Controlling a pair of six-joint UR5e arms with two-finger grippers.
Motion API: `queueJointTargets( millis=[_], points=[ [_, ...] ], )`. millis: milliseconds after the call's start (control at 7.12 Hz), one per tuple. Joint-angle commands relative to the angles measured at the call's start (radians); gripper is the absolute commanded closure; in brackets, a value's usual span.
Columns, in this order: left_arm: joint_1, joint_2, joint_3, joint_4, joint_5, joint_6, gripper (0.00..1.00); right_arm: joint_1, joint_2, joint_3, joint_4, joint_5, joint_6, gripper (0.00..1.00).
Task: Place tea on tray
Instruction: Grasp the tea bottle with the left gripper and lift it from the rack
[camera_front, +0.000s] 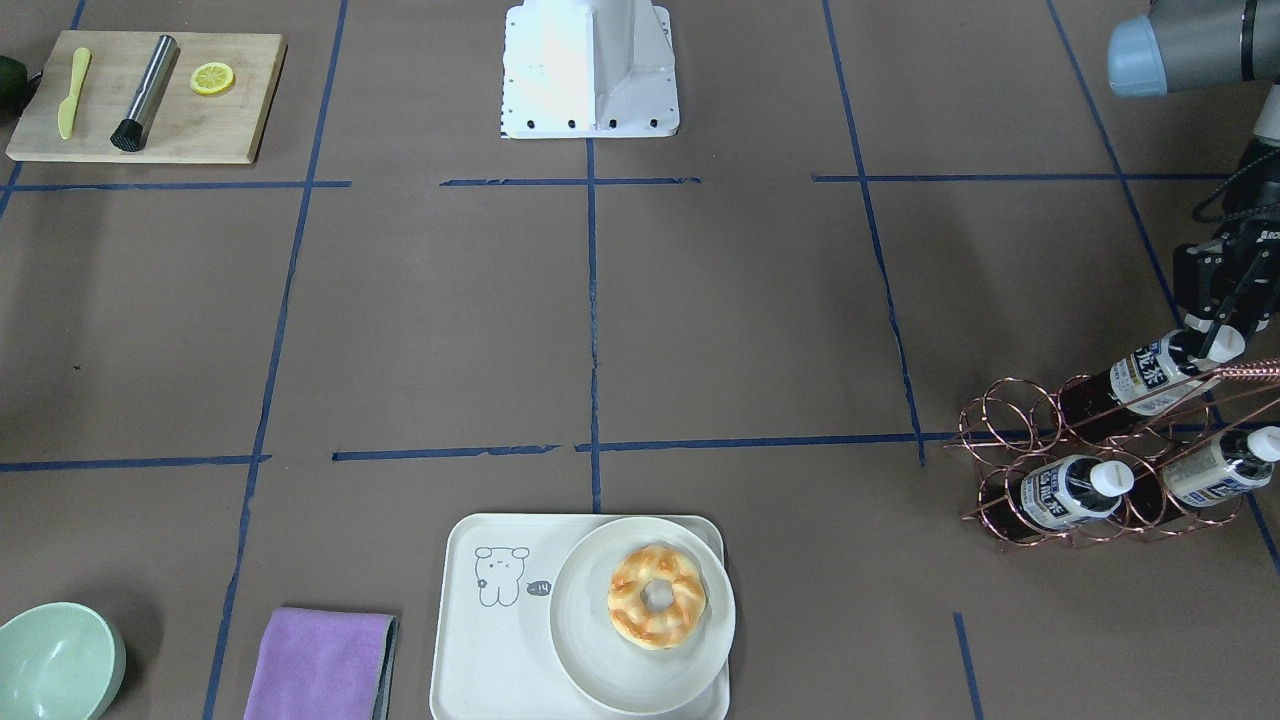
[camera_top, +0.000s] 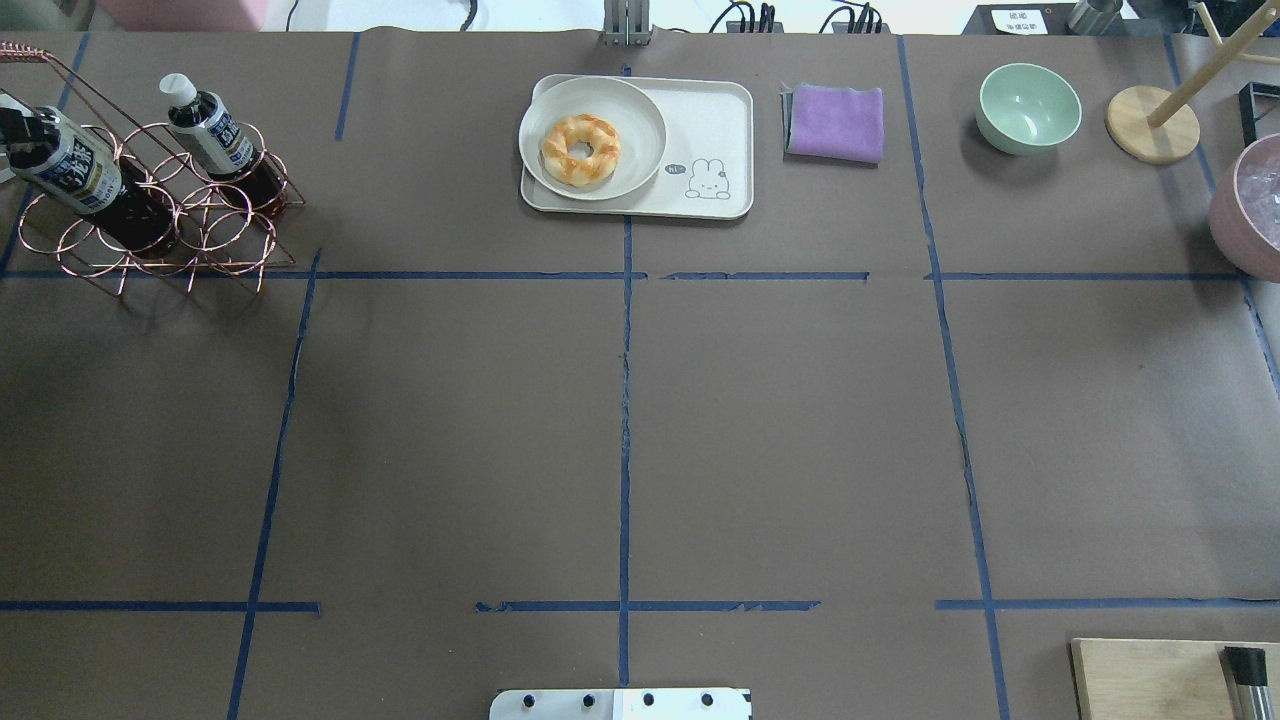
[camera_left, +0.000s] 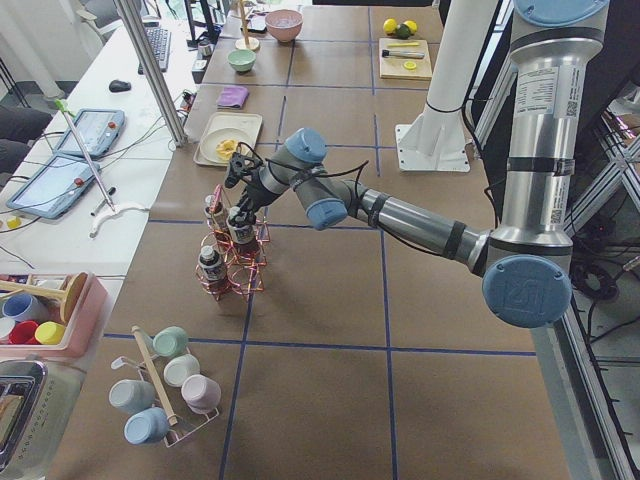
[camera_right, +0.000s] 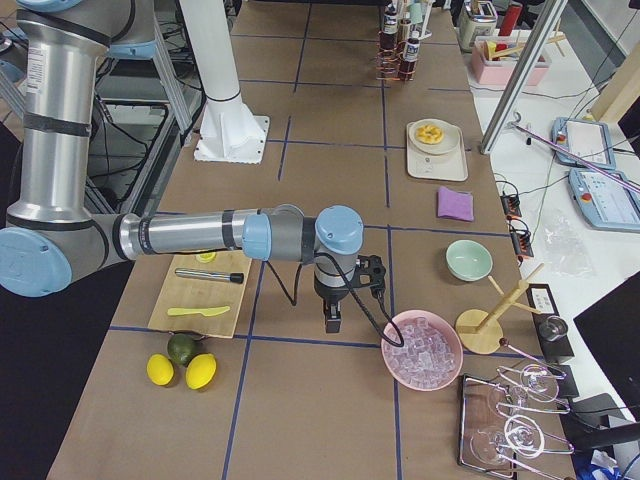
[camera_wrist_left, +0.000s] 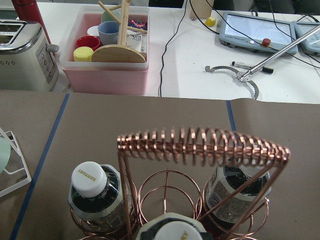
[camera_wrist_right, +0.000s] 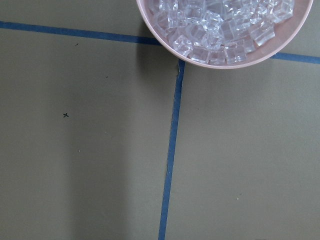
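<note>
Three tea bottles lie in a copper wire rack (camera_front: 1010, 420) at the table's far left. The top tea (camera_front: 1150, 375) is tilted, cap up. My left gripper (camera_front: 1215, 338) has its fingers close around that cap and looks shut on it; the bottle still rests in the rack. It also shows in the overhead view (camera_top: 75, 170). Two more bottles (camera_front: 1065, 490) (camera_front: 1215, 470) lie below. The tray (camera_front: 480, 660) stands at the far middle edge. My right gripper (camera_right: 330, 322) hangs over bare table; I cannot tell if it is open or shut.
A round white plate (camera_front: 590, 670) with a doughnut (camera_front: 656, 596) fills the tray's half toward my left; the bear half is bare. A purple cloth (camera_front: 320, 665), a green bowl (camera_front: 55, 665) and a pink bowl of ice (camera_wrist_right: 225, 30) lie to the right. A wooden board (camera_front: 150, 95) is near right.
</note>
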Motion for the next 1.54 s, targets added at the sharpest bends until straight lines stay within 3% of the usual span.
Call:
queueJointTargets(
  millis=[0, 561, 842, 982, 1263, 1404],
  points=[
    [-0.055, -0.002, -0.077, 0.104, -0.063, 0.046, 0.99, 0.0, 0.0, 0.0, 0.0, -0.001, 0.0, 0.0],
    [-0.06, -0.047, -0.282, 0.36, -0.065, 0.04, 0.99, 0.0, -0.002, 0.001, 0.0, 0.001, 0.002, 0.0],
    [0.087, -0.141, -0.28, 0.39, -0.026, 0.003, 0.98, 0.0, -0.003, 0.001, -0.002, 0.001, 0.002, 0.0],
    [0.186, -0.211, -0.275, 0.439, 0.041, -0.085, 0.97, 0.0, -0.003, 0.003, 0.0, 0.002, 0.002, 0.0],
    [0.424, -0.41, -0.272, 0.706, 0.29, -0.185, 0.96, 0.0, -0.003, 0.003, 0.0, 0.001, 0.0, 0.0],
    [0.539, -0.47, -0.255, 0.773, 0.375, -0.266, 0.96, 0.0, -0.003, 0.004, 0.0, 0.001, 0.0, 0.0]
  ],
)
